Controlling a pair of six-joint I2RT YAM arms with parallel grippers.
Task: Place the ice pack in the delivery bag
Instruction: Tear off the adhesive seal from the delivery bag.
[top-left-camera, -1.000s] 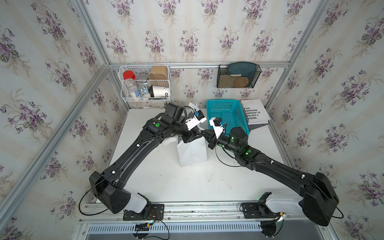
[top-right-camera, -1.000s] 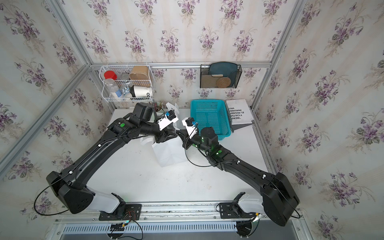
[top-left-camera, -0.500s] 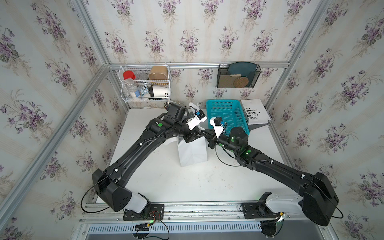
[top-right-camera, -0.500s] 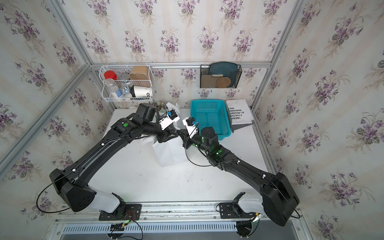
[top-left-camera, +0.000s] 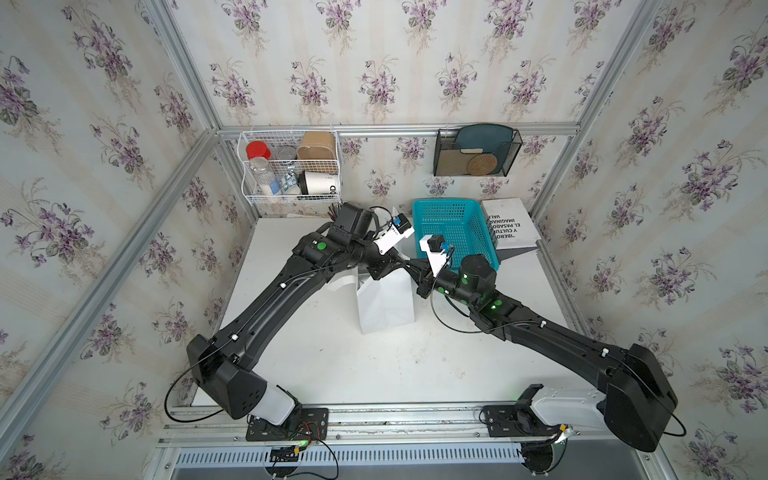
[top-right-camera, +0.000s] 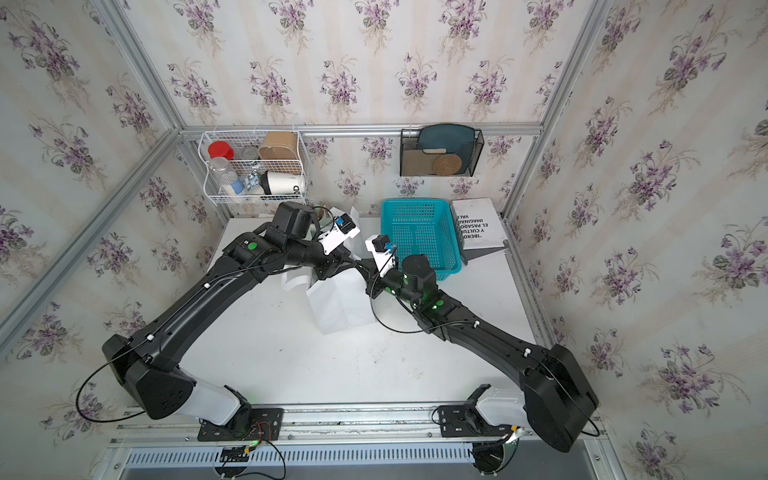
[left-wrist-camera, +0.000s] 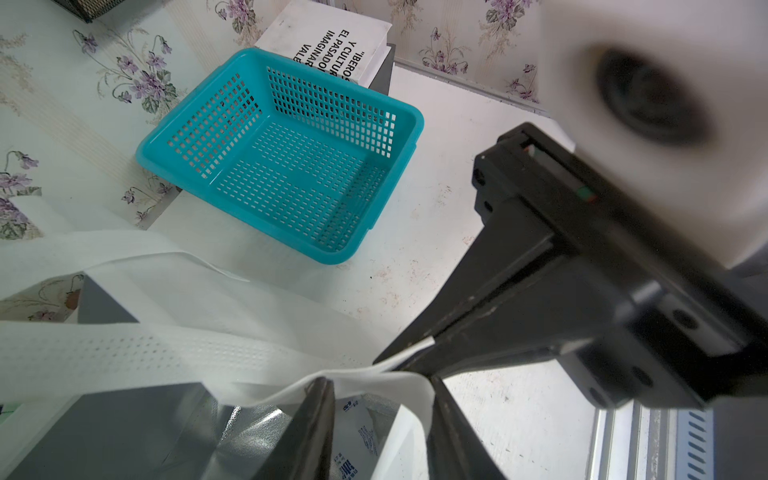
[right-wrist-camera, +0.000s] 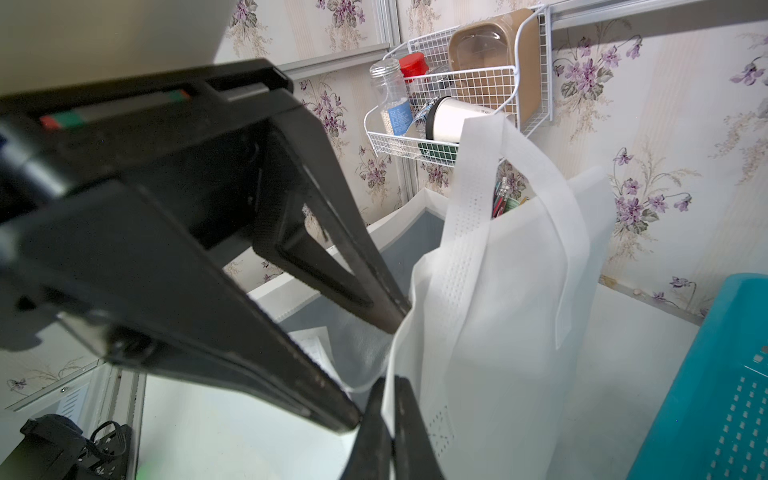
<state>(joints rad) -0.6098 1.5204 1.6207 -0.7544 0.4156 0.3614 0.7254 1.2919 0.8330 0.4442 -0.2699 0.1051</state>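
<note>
The white delivery bag (top-left-camera: 386, 305) (top-right-camera: 338, 305) stands upright mid-table, and its silver lining (left-wrist-camera: 137, 424) shows in the left wrist view. The ice pack (left-wrist-camera: 360, 436), white with blue print, lies inside the bag. My left gripper (left-wrist-camera: 380, 388) (top-left-camera: 401, 266) is open at the bag's mouth. One of its fingers (left-wrist-camera: 318, 415) is inside the bag and the other is outside, with the rim passing loosely between them. My right gripper (right-wrist-camera: 392, 432) (top-left-camera: 417, 272) is shut on the bag's right wall at the rim. A strap handle (right-wrist-camera: 478, 232) stands up beside it.
An empty turquoise basket (top-left-camera: 453, 232) sits just behind my right wrist. A white book (top-left-camera: 509, 224) leans to its right. A wire rack of jars and cups (top-left-camera: 291, 166) and a black mesh holder (top-left-camera: 473, 151) hang on the back wall. A pencil cup (right-wrist-camera: 505, 199) stands behind the bag.
My left arm has shifted slightly to the right over the bag's mouth. The right arm and the bag have stayed where they were.
</note>
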